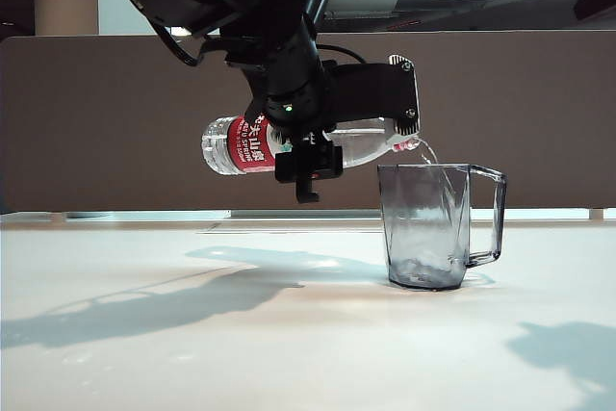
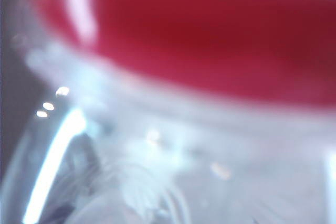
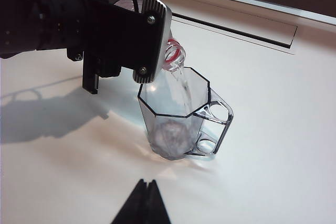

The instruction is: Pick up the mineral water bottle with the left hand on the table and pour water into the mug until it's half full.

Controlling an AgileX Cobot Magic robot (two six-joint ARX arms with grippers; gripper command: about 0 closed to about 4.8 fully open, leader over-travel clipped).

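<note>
The mineral water bottle lies nearly level in the air, its open mouth tipped over the mug. My left gripper is shut on its clear middle, beside the red label, which fills the upper half of the blurred left wrist view. A thin stream of water runs from the red-ringed neck into the mug. A little water lies at the mug's bottom. The mug stands upright on the white table, handle to the right. My right gripper is shut and empty, high over the table to the right of the mug.
A brown partition runs behind the table. A long slot lies in the tabletop near its back edge. The arm's shadow falls left of the mug.
</note>
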